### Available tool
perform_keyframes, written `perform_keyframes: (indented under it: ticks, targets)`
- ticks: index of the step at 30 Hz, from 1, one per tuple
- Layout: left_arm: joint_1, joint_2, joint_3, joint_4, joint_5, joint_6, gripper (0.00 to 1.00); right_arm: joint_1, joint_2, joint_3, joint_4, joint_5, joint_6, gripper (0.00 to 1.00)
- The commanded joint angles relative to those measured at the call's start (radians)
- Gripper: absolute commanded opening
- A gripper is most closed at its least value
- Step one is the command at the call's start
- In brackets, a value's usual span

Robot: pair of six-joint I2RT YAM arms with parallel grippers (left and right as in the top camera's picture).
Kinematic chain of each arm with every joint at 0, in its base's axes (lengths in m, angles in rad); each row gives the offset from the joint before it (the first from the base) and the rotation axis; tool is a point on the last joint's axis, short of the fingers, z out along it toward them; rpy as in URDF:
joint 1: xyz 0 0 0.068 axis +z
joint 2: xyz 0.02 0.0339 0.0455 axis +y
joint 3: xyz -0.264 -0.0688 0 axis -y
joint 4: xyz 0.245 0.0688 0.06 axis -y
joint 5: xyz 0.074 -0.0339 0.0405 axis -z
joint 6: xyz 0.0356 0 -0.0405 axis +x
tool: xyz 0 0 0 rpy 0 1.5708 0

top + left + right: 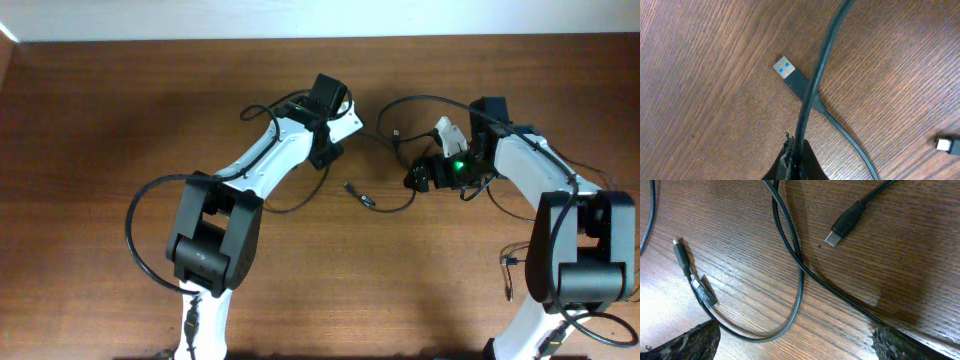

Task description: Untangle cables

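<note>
Left hand [792,162]: clamped shut on one of the cables [820,65], which passes over a USB plug [790,75] at frame centre. Right hand [792,342]: spread wide, holding nothing, above two crossed cords. The cables lie mid-counter between the arms.

Progress judged early: crossings remain, nothing laid apart.

Counter [100,120]: brown wood grain. Pale wall [300,15] along the top edge.

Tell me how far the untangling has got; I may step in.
Done: nothing visibly; the cables cross one another. In hand: the left gripper is shut on one cable over a USB plug. Left: separating the crossed strands under the open right gripper.
</note>
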Motion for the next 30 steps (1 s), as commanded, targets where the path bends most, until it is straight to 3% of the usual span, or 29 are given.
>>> perform_keyframes:
  ticks: [1,15,23,28,30]
  targets:
    - [-0.002,-0.035,0.002,-0.001,-0.004,-0.017,0.0,0.003,0.011,-0.008,0.005,0.036,0.011,0.98]
    - [-0.002,-0.041,0.003,-0.002,-0.01,-0.017,0.0,0.003,0.011,-0.009,0.005,0.035,0.029,0.98]
    - [-0.001,-0.24,0.005,-0.057,-0.151,-0.017,0.0,0.003,0.011,-0.009,0.005,0.035,0.029,0.98]
    - [0.001,-0.332,0.005,-0.109,-0.383,-0.017,0.0,0.003,0.011,-0.009,0.005,0.035,0.029,0.98]
    - [0.001,-0.343,0.005,-0.142,-0.413,-0.017,0.0,0.003,0.011,-0.009,0.005,0.035,0.029,0.98]
